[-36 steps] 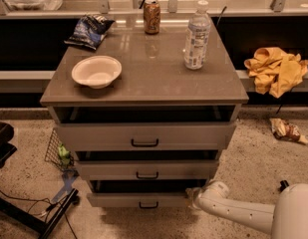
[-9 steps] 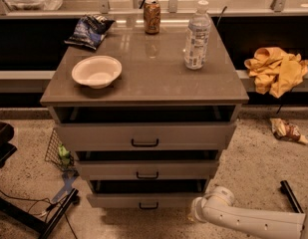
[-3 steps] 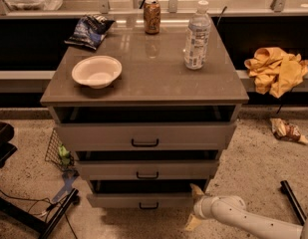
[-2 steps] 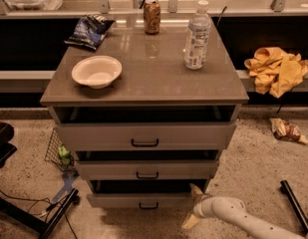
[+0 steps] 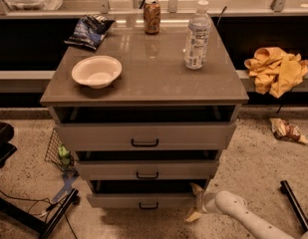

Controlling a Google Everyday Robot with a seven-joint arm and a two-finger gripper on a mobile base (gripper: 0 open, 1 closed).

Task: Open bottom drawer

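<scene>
The bottom drawer (image 5: 143,200) is the lowest, slimmest grey front of the cabinet, with a small black bar handle (image 5: 148,206). It stands pulled out a little, with a dark gap above it. My gripper (image 5: 195,203) is at the lower right, on the end of the white arm (image 5: 243,218), just beside the drawer's right end. Its tan fingers (image 5: 197,189) are spread apart, one up by the drawer's corner and one down near the floor.
The middle drawer (image 5: 146,169) and top drawer (image 5: 143,136) are also slightly out. On the cabinet top are a white bowl (image 5: 96,71), chip bag (image 5: 87,30), can (image 5: 152,16) and water bottle (image 5: 197,36). A yellow cloth (image 5: 277,68), a wrapper (image 5: 287,130) and a wire basket (image 5: 59,151) lie around.
The gripper has hardly moved from beside the bottom drawer's right end, but it has turned a little and its fingers have opened. The drawers have not moved.
</scene>
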